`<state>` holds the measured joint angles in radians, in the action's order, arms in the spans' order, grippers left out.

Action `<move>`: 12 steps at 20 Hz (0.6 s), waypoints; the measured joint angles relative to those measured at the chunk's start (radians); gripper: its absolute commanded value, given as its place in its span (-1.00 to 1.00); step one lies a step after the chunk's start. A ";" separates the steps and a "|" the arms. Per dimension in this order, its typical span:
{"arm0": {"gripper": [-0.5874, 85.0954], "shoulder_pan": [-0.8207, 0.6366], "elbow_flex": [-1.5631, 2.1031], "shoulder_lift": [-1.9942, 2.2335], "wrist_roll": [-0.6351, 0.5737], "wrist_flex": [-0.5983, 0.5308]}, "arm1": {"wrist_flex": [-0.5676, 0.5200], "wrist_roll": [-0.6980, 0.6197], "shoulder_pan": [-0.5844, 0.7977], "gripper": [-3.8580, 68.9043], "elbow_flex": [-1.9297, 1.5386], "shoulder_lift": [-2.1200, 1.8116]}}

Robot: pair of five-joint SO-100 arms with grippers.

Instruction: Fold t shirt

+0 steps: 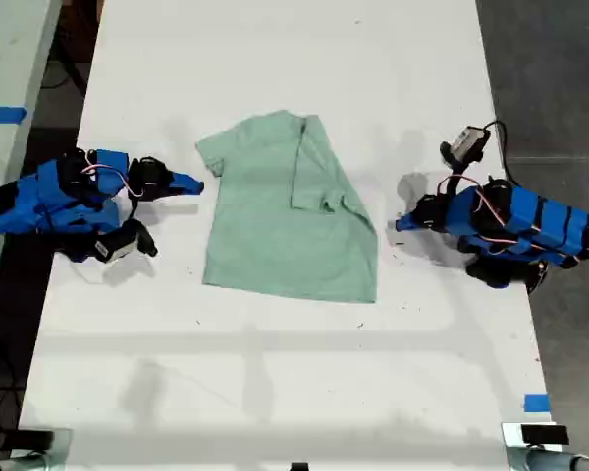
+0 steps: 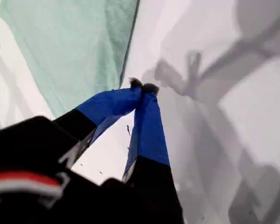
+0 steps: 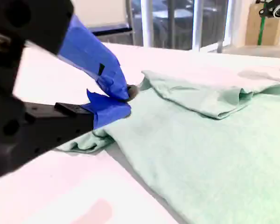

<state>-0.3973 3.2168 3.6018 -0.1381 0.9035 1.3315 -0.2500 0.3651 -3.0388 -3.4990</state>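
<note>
The t shirt (image 2: 70, 51) runs off the first wrist view's edge.

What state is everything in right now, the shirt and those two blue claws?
t shirt: flat on the table, the exterior view's right side folded inward, other sleeve spread out.
my first gripper: shut, empty, beside the shirt's edge.
my second gripper: shut, by the spread sleeve.

my first gripper (image 2: 143, 86) fingers together, t shirt (image 2: 70, 46) just beyond
</note>
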 measured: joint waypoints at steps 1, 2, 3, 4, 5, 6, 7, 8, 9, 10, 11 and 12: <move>-0.99 0.000 0.000 0.000 0.000 0.000 | 0.000 0.002 0.000 -0.90 -0.002 0.000; -0.99 0.000 0.000 0.000 0.000 0.000 | 0.000 0.026 -0.026 -0.90 -0.005 0.000; -0.99 0.000 0.000 0.000 0.000 0.000 | 0.000 0.037 -0.063 -0.90 -0.005 0.000; -0.99 0.000 0.000 0.000 0.000 0.000 | 0.000 0.043 -0.057 -0.90 -0.006 0.000; -0.99 0.000 0.000 0.000 0.000 0.000 | 0.000 0.044 -0.052 -0.90 -0.006 0.000; -0.99 0.000 0.000 0.000 0.000 0.000 | 0.000 0.044 -0.061 -0.90 -0.006 0.000; -0.99 0.000 0.000 0.000 0.000 0.000 | 0.000 0.044 -0.069 -0.90 -0.006 0.000; -0.99 0.000 0.000 0.000 0.000 0.000 | 0.000 0.044 -0.071 -0.90 -0.006 0.000; -0.99 0.000 0.000 0.000 0.000 0.000 | 0.000 0.044 -0.071 -0.90 -0.006 0.000; -0.99 0.000 0.000 0.000 0.000 0.000 | 0.000 0.044 -0.071 -0.90 -0.006 0.000; -0.99 0.000 0.000 0.000 -0.003 0.000 | 0.000 0.044 -0.071 -0.90 -0.006 0.000; -0.99 0.026 0.000 0.000 -0.043 -0.029 | 0.000 0.044 -0.071 -0.90 -0.006 0.000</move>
<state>-0.3712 3.2168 3.6018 -0.1810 0.8744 1.3315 -0.2056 0.2945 -3.0450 -3.4990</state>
